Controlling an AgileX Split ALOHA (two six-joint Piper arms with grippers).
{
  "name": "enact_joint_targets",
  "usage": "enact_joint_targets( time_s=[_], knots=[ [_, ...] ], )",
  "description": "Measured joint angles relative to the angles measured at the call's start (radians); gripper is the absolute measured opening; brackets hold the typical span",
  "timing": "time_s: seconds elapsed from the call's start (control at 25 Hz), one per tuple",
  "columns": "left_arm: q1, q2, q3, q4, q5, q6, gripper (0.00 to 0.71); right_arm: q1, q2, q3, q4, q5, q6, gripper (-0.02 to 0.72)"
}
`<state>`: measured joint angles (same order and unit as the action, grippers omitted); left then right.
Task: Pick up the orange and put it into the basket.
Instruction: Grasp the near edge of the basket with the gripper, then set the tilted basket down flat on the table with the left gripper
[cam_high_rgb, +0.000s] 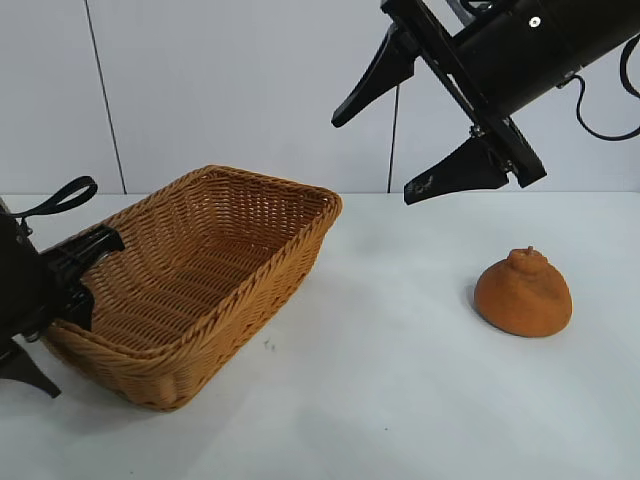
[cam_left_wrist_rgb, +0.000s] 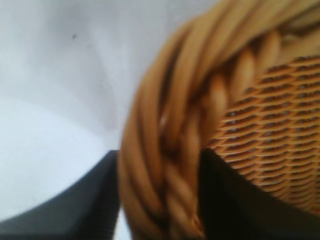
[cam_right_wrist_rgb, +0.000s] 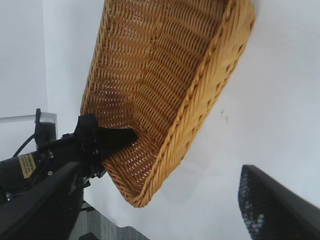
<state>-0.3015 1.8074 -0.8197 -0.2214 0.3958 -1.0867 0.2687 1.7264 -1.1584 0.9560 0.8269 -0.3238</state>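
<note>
Orange (cam_high_rgb: 523, 292) sits on the white table (cam_high_rgb: 380, 380), well apart from the basket (cam_high_rgb: 290, 262), out past the basket's right-hand short wall in the exterior view. Nothing touches it. Dome shape, no real long axis, rough matte brownish skin, knobbly bump on top. Right gripper (cam_high_rgb: 405, 125) hangs in the air above the orange and a little toward the basket, jaws spread wide, holding nothing; it is clearly the nearer one, so the pick looks like a downward reach away from the basket. Left gripper (cam_high_rgb: 95, 250) is at the basket's far end from the orange, at the left rim. Basket: tan woven wicker, rectangular, sloping sides, braided rim, empty.

Left wrist view: braided rim (cam_left_wrist_rgb: 170, 165) runs between two dark fingers (cam_left_wrist_rgb: 75, 210), one on the basket's outside, one inside against the weave. Jaws look closed on the rim, gripping the basket.

Right wrist view: basket (cam_right_wrist_rgb: 200, 110) seen from the orange's side, long axis running away toward the left gripper (cam_right_wrist_rgb: 117, 140), whose fingers pinch the far wall. Right gripper's own fingers (cam_right_wrist_rgb: 272, 207) frame the basket, wide apart. Orange not in this view.
</note>
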Motion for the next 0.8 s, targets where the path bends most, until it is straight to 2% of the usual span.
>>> enact_joint_targets(
  time_s=[0.2, 0.32, 0.44, 0.64, 0.8],
  knots=[
    [0.000, -0.011, -0.063, 0.006, 0.095, 0.008, 0.089, 0.000, 0.000, 0.000, 0.000, 0.005, 0.000, 0.580],
    [0.007, -0.010, -0.144, 0.010, 0.157, 0.058, 0.089, 0.000, 0.000, 0.000, 0.000, 0.007, 0.000, 0.580],
    [0.037, -0.007, -0.228, 0.011, 0.217, 0.149, 0.088, 0.000, 0.000, 0.000, 0.000, 0.008, 0.000, 0.580],
    [0.117, 0.034, -0.376, 0.011, 0.353, 0.356, 0.088, 0.000, 0.000, 0.000, 0.000, 0.008, 0.000, 0.580],
    [0.126, 0.115, -0.502, -0.012, 0.496, 0.584, 0.088, 0.000, 0.000, 0.000, 0.000, 0.009, 0.000, 0.580]
  ],
)
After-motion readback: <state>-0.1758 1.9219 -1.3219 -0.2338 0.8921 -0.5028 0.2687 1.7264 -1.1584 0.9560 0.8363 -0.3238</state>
